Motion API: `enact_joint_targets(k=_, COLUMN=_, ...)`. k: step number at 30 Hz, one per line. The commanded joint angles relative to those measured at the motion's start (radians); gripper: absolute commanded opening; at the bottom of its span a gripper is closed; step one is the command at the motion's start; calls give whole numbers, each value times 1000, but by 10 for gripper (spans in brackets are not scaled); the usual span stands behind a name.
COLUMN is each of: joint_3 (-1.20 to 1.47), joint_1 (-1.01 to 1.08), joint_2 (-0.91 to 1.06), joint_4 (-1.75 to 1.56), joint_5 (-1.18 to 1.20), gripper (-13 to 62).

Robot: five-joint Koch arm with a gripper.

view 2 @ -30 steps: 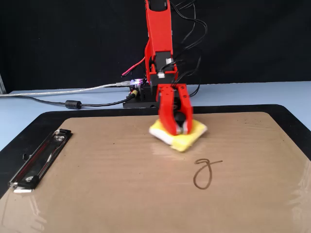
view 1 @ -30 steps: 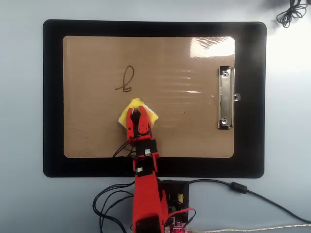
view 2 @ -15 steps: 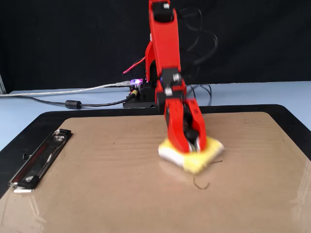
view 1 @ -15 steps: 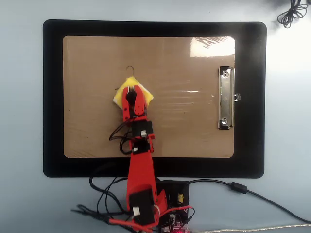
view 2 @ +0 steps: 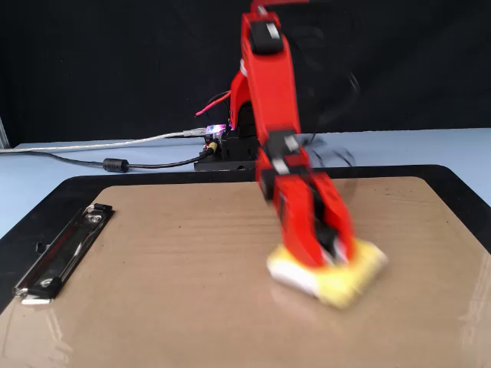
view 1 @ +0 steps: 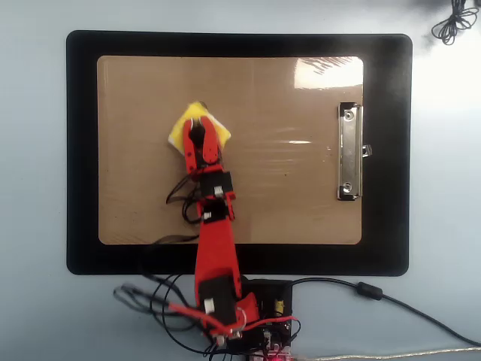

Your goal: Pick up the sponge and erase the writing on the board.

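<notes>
Overhead view: gripper [view 1: 198,129] pinching sponge [view 1: 180,130] at middle knob, pad on upper-left part of board [view 1: 285,203]; a small bit of writing visible at sponge's top edge. Board brown, glossy, rounded; metal clip [view 1: 348,150] at right.

Fixed view: sponge [view 2: 337,280] blurred, flat on board [view 2: 153,291]; likely light, soft, squashy, best held by knob.

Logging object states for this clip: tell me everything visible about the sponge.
The sponge is a small yellow squarish pad with a white lower edge, blurred in the fixed view. It lies flat on the brown clipboard, turned diamond-wise overhead. The red claw grips its middle from above, covering much of its top.
</notes>
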Motion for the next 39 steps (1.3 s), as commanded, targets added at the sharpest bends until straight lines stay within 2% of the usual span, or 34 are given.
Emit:
enact_joint_targets(k=1, joint_3=103, joint_1=-86, joint_2=238, joint_4=28, joint_5=-86, gripper=-77)
enact_joint_targets(k=3, joint_3=80, joint_1=-95, joint_2=173, joint_4=75, joint_5=-107, gripper=-77)
enact_joint_targets(k=7, joint_3=-344, joint_1=-95, joint_2=-238, joint_4=78, joint_5=-107, gripper=-77)
enact_joint_targets(k=8, joint_3=-408, joint_1=-95, joint_2=-273, joint_4=78, joint_5=-107, gripper=-77)
enact_joint_targets(k=10, joint_3=-350, joint_1=-95, joint_2=-215, joint_4=86, joint_5=-106, gripper=-77)
enact_joint_targets(k=14, joint_3=100, joint_1=-98, joint_2=225, joint_4=98, joint_5=-104, gripper=-77)
enact_joint_targets(k=16, joint_3=195, joint_1=-97, joint_2=314, joint_4=107, joint_5=-103, gripper=-77)
enact_joint_targets(k=18, joint_3=92, joint_1=-92, joint_2=210, joint_4=106, joint_5=-89, gripper=-77)
enact_joint_targets(k=22, joint_3=-373, joint_1=3, joint_2=-242, joint_4=81, joint_5=-57, gripper=-77)
enact_joint_targets(k=24, joint_3=-543, joint_1=80, joint_2=-357, joint_4=69, joint_5=-26, gripper=-77)
enact_joint_targets(k=27, joint_3=-387, joint_1=170, joint_2=-276, joint_4=46, joint_5=49, gripper=-77)
enact_joint_targets(k=31, joint_3=40, joint_1=229, joint_2=64, joint_4=-26, joint_5=104, gripper=-77)
enact_joint_targets(k=33, joint_3=55, joint_1=232, joint_2=124, joint_4=-23, joint_5=106, gripper=-77)
enact_joint_targets(k=35, joint_3=-107, joint_1=229, joint_2=-49, joint_4=-28, joint_5=104, gripper=-77)
enact_joint_targets(k=39, joint_3=-719, joint_1=222, joint_2=-541, joint_4=-20, joint_5=104, gripper=-77)
